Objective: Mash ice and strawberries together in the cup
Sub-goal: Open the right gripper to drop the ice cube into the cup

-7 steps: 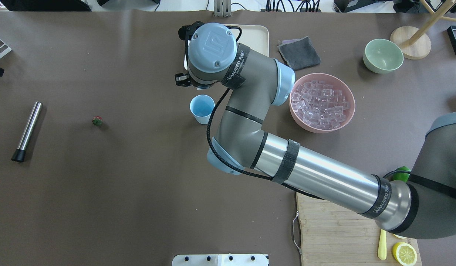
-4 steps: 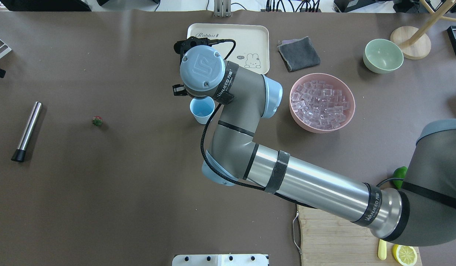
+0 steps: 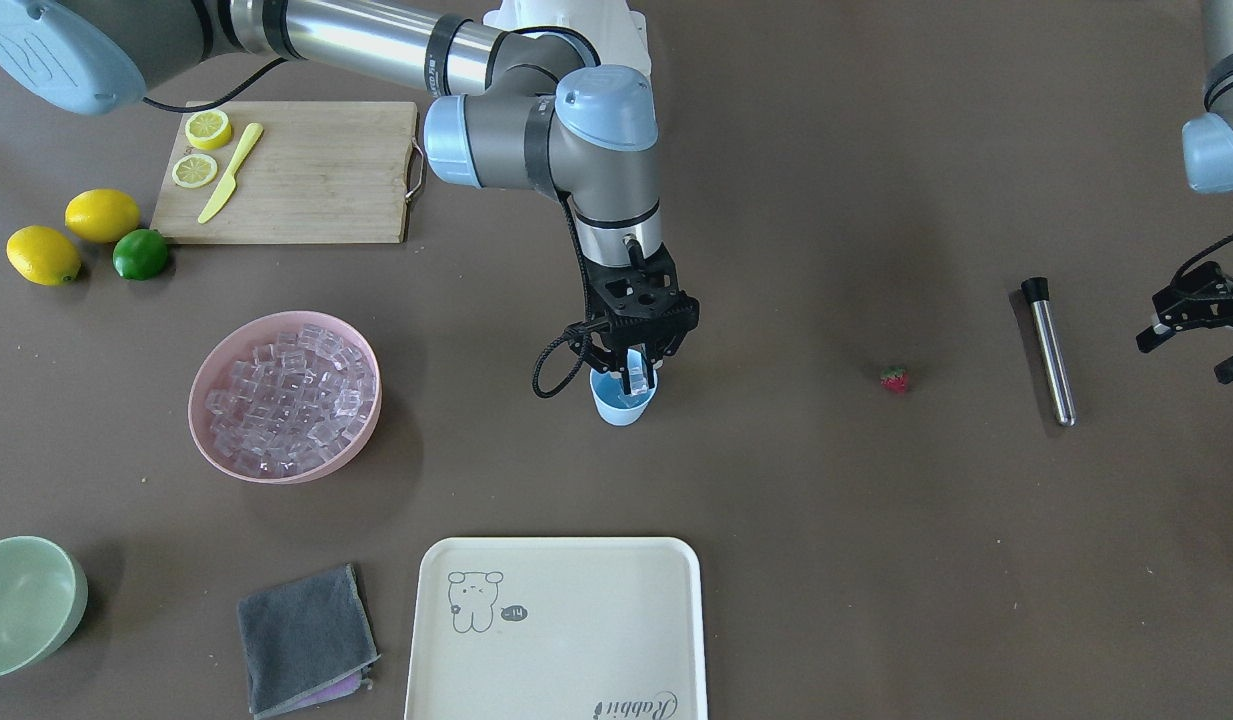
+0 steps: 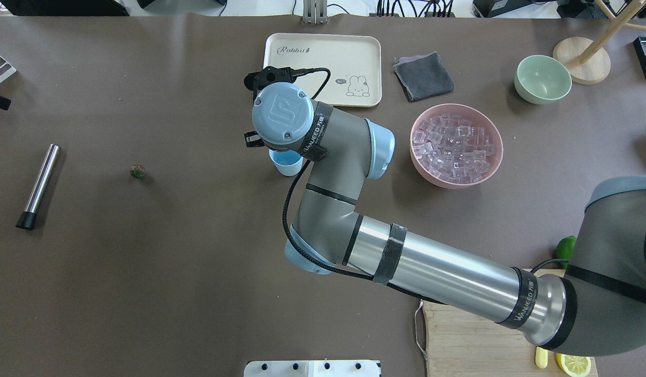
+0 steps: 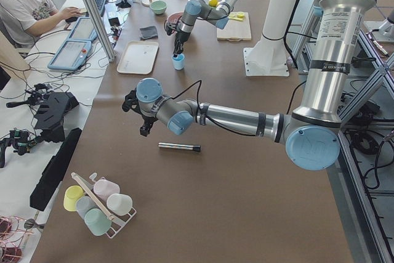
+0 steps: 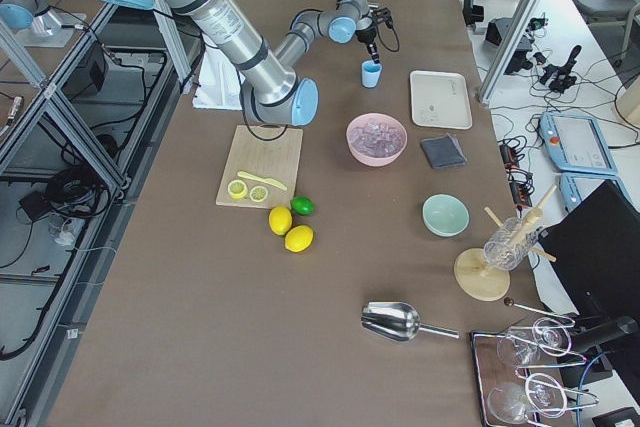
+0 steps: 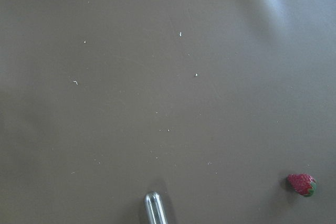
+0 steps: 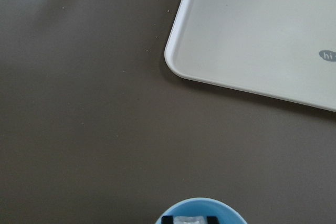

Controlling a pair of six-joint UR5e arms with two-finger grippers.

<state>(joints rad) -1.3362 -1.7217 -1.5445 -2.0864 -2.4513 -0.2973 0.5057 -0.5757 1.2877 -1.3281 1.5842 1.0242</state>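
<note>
The light-blue cup (image 3: 619, 406) stands mid-table and also shows in the overhead view (image 4: 288, 168). My right gripper (image 3: 636, 380) hangs straight above its mouth, shut on one clear ice cube (image 3: 637, 368). The right wrist view shows the cube between the fingertips (image 8: 189, 219) over the cup rim (image 8: 223, 206). More ice (image 3: 291, 395) fills the pink bowl (image 4: 491, 170). The tiny red strawberry (image 3: 894, 379) lies alone on the table, far towards my left arm, and also in the left wrist view (image 7: 301, 184). My left gripper (image 3: 1194, 343) is open and empty, beside a metal muddler (image 3: 1051, 350).
A cream tray (image 3: 576, 650) lies beyond the cup, a grey cloth (image 3: 306, 635) beside it. A pale green bowl (image 3: 26, 600) stands at the far corner. A cutting board (image 3: 316, 170) with lemon halves and a knife, two lemons and a lime (image 3: 141, 253) lie near my right base.
My right arm has come down a little, bringing the gripper closer to the cup. The tray is uncovered. Cup, strawberry and muddler have not moved.
</note>
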